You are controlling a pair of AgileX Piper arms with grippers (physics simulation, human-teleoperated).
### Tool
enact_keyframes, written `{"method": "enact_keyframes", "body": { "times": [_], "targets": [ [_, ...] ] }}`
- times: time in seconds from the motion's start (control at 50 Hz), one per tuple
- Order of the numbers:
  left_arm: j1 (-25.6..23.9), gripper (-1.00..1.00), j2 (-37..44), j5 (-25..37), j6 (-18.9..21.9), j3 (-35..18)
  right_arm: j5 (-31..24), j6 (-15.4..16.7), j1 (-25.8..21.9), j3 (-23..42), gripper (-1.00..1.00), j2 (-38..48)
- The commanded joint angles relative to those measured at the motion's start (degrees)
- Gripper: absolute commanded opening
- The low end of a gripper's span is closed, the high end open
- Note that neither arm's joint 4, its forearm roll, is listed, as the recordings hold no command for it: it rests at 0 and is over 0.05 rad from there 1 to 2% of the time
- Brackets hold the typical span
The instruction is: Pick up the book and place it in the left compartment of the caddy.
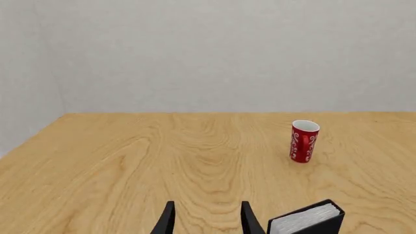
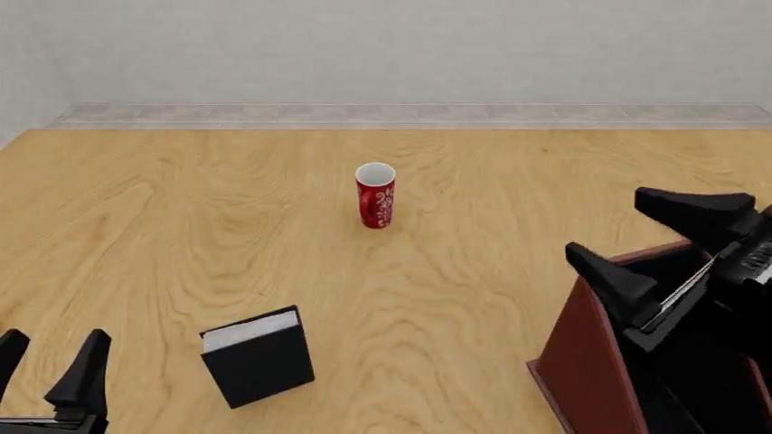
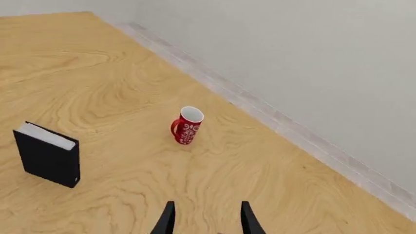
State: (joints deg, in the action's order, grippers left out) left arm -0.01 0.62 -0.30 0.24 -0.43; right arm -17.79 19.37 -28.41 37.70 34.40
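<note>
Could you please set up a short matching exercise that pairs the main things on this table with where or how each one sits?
Things:
1. thick black hardcover book
2. red patterned cup
3. big reddish-brown caddy
4. left end effector

States:
A. at the front view's right edge, near side
B. upright mid-table, farther back
C. open, holding nothing, beside the book
D. standing on end, white page edge up

Pairs: 1-D, 2-B, 3-A, 4-C
</note>
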Motion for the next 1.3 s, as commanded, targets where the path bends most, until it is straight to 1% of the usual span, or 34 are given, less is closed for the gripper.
{"method": "enact_keyframes", "body": {
  "times": [0.02, 0.06, 0.1, 0.12, 0.2, 0.22, 0.26, 0.32, 0.38, 0.58, 0.62, 0.72, 0.76, 0.8, 0.82, 0.84, 0.9, 0.92, 0.96, 0.98, 1.0, 1.02, 1.04, 1.08, 1.1, 1.12, 1.16, 1.2, 1.24, 1.26, 1.3],
  "targets": [
    [0.0, 1.00, -0.4, 0.4, 0.1, -0.2, -7.1, 5.8, -6.3, 10.7, 1.00, 10.4],
    [0.0, 1.00, -0.3, 0.3, 0.1, -0.1, -8.0, 6.4, -7.7, 12.3, 1.00, 12.1],
    [0.0, 1.00, -0.1, 0.6, -0.1, -0.3, -8.7, 7.1, -8.0, 13.6, 1.00, 13.5],
    [0.0, 1.00, -0.3, 0.4, 0.0, -0.1, -9.4, 8.5, -8.5, 14.3, 1.00, 14.8],
    [0.0, 1.00, -0.3, 0.4, 0.1, -0.2, -10.5, 8.8, -8.4, 16.5, 1.00, 16.7],
    [0.0, 1.00, -0.3, 0.3, 0.0, 0.0, -10.8, 9.5, -8.5, 17.2, 1.00, 17.8],
    [0.0, 1.00, -0.3, 0.3, -0.1, 0.1, -11.3, 9.2, -9.1, 18.7, 1.00, 19.0],
    [0.0, 1.00, -0.3, 0.5, 0.1, -0.3, -12.0, 10.3, -10.5, 20.5, 1.00, 21.3],
    [0.0, 1.00, -0.2, 0.5, 0.0, -0.2, -12.7, 10.5, -11.7, 22.2, 1.00, 23.2],
    [0.0, 1.00, -0.3, 0.5, 0.1, -0.3, -14.5, 12.3, -12.6, 26.4, 1.00, 27.6],
    [0.0, 1.00, -0.3, 0.7, -0.1, -0.4, -15.0, 13.2, -13.1, 27.1, 1.00, 28.7],
    [0.0, 1.00, -0.3, 0.6, 0.1, -0.4, -16.4, 13.6, -14.0, 29.3, 1.00, 30.8],
    [0.0, 1.00, -0.4, 0.4, -0.1, 0.1, -17.3, 13.7, -14.9, 30.7, 1.00, 32.1],
    [0.0, 1.00, -0.4, 0.8, 0.1, -0.4, -18.6, 13.5, -17.0, 32.2, 1.00, 33.9],
    [0.0, 1.00, -0.5, 0.4, 0.1, 0.0, -18.8, 13.6, -16.7, 32.8, 1.00, 34.2],
    [0.0, 1.00, -0.4, 0.5, 0.0, -0.1, -19.0, 14.9, -17.0, 32.9, 1.00, 34.9],
    [0.0, 1.00, -0.4, 0.7, 0.0, -0.3, -19.8, 15.2, -17.6, 34.8, 1.00, 36.4],
    [0.0, 1.00, -0.4, 0.6, 0.1, -0.3, -20.1, 15.8, -18.6, 35.4, 1.00, 37.2],
    [0.0, 1.00, -0.5, 0.4, 0.1, 0.0, -20.3, 15.7, -18.6, 35.8, 1.00, 37.6],
    [0.0, 1.00, -0.4, 0.9, 0.0, -0.4, -20.3, 16.6, -19.2, 36.6, 1.00, 38.4],
    [0.0, 1.00, -0.4, 0.9, 0.0, -0.5, -20.3, 16.6, -19.2, 36.6, 1.00, 38.4],
    [0.0, 1.00, -0.5, 0.5, 0.1, -0.1, -20.1, 17.5, -19.3, 37.0, 1.00, 39.1],
    [0.0, 1.00, -0.5, 0.4, 0.1, 0.0, -20.1, 17.5, -19.3, 37.0, 1.00, 39.1],
    [0.0, 1.00, -0.4, 0.7, 0.0, -0.3, -19.5, 20.1, -19.0, 36.3, 1.00, 39.5],
    [0.0, 1.00, -0.4, 0.6, 0.0, -0.2, -19.6, 19.2, -19.2, 37.0, 1.00, 40.0],
    [0.0, 1.00, -0.5, 0.4, 0.0, 0.1, -19.5, 19.2, -19.5, 37.4, 1.00, 40.5],
    [0.0, 1.00, -0.5, 0.3, 0.1, 0.2, -18.9, 20.8, -19.7, 37.0, 1.00, 41.3],
    [0.0, 1.00, -0.5, 0.4, 0.0, 0.1, -18.9, 20.5, -20.6, 37.7, 1.00, 42.3],
    [0.0, 1.00, -0.4, 0.6, 0.0, -0.2, -18.5, 20.8, -20.9, 37.8, 1.00, 42.6],
    [0.0, 1.00, -0.4, 0.7, 0.0, -0.2, -18.0, 22.7, -21.0, 36.9, 1.00, 43.0],
    [0.0, 1.00, -0.5, 0.3, 0.1, 0.1, -17.8, 22.0, -20.9, 37.5, 1.00, 43.7]
  ]
}}
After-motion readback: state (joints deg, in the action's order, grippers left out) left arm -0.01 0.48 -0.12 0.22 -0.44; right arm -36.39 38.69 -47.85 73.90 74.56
